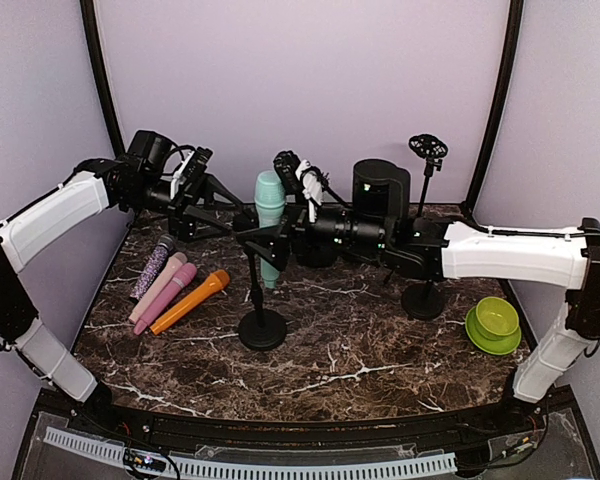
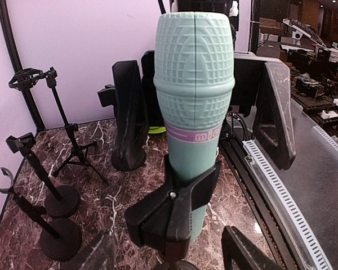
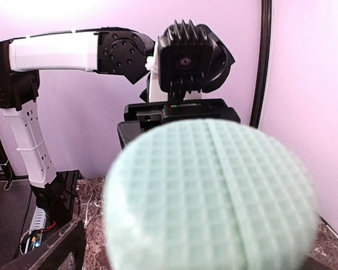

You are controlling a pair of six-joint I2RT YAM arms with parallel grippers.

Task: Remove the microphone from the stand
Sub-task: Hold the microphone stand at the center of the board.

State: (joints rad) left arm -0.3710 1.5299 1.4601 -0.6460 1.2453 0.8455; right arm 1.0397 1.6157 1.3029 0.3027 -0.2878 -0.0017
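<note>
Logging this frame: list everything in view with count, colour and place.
green microphone: 1, mint, upright in clip, centre
clip stand: 1, black, round base, centre
loose microphones: 4, purple glitter, two pink, orange, lying left
empty stands: 3, black, beyond the microphone in left wrist view
bowl: 1, lime green, right
table: 1, dark marble
left gripper: 1, black, jaws open, back left
right gripper: 1, black, jaws open astride the green microphone

Mint microphone [image 2: 194, 84]: matt plastic, moulded grid texture. Black stand clip [image 2: 172, 214]: matt plastic. Dark table [image 1: 380, 350]: glossy, marble-look.
</note>
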